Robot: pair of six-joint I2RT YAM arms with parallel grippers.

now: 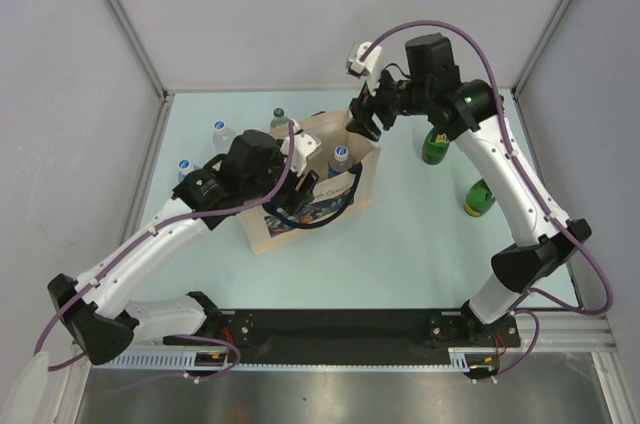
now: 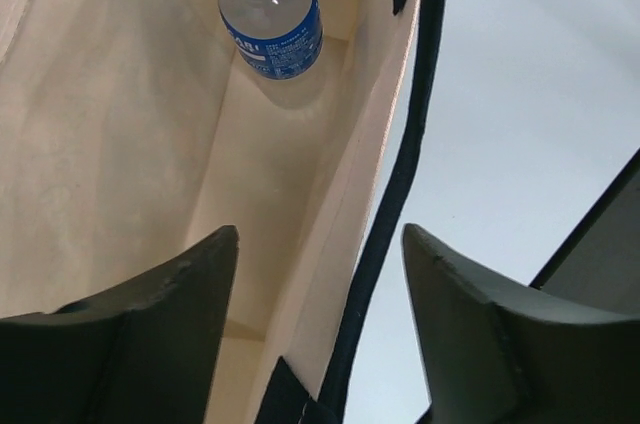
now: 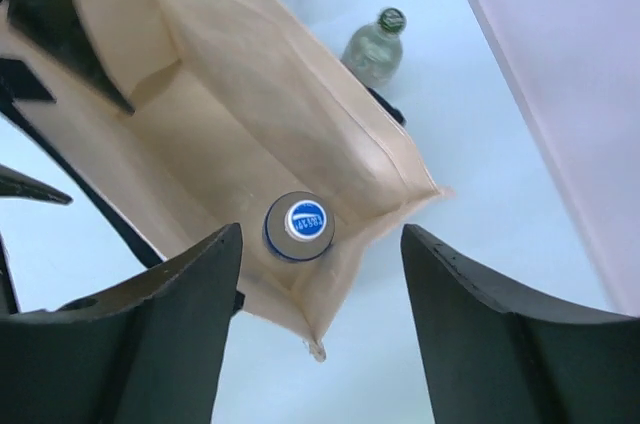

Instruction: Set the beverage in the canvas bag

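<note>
Bright, even, diffuse light; soft shadows inside canvas bag (image 2: 120, 144); sharp focus.

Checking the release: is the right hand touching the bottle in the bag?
Apart. Right wrist view: the bottle stands inside the canvas bag, clear gaps to both fingers of the right hand.

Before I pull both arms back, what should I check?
1. Bottle inside the canvas bag, upright in a corner: ok.
2. Right pincer empty, jaws open above the bottle: ok.
3. Left pincer clear of the bag: not ok, its open jaws straddle a side wall.
4. Bag standing, mouth open: ok.
5. Handles clear of the left pincer: cannot tell.
</note>
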